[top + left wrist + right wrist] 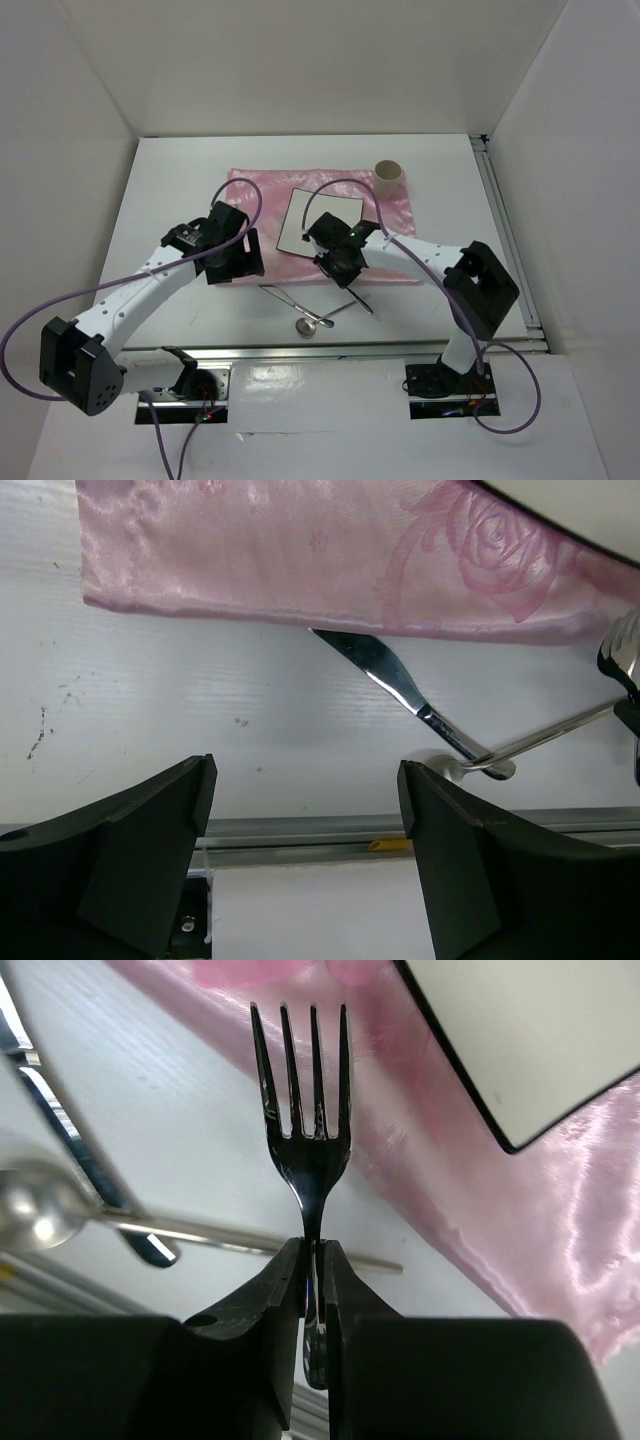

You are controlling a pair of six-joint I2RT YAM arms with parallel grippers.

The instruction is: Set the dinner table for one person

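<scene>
The right tool (312, 1250) is clamped on the neck of a fork (305, 1140), tines pointing away from it, just off the near edge of the plate (530, 1040). To do this step well, it should carry the fork to the plate's left side, keep it parallel to that edge, lower it flat onto the pink cloth (480, 1210), and only then let go.

The left tool (305, 780) gapes wide and holds nothing, left of the plate. The worktop (180, 180) lies beneath the plate and cloth.

The left wrist view and the top view both show the knife (385, 675) tip touching the cloth's hem and the spoon (550, 735) crossing its handle. Only the top view shows the cup (388, 176), behind the plate to the right.
</scene>
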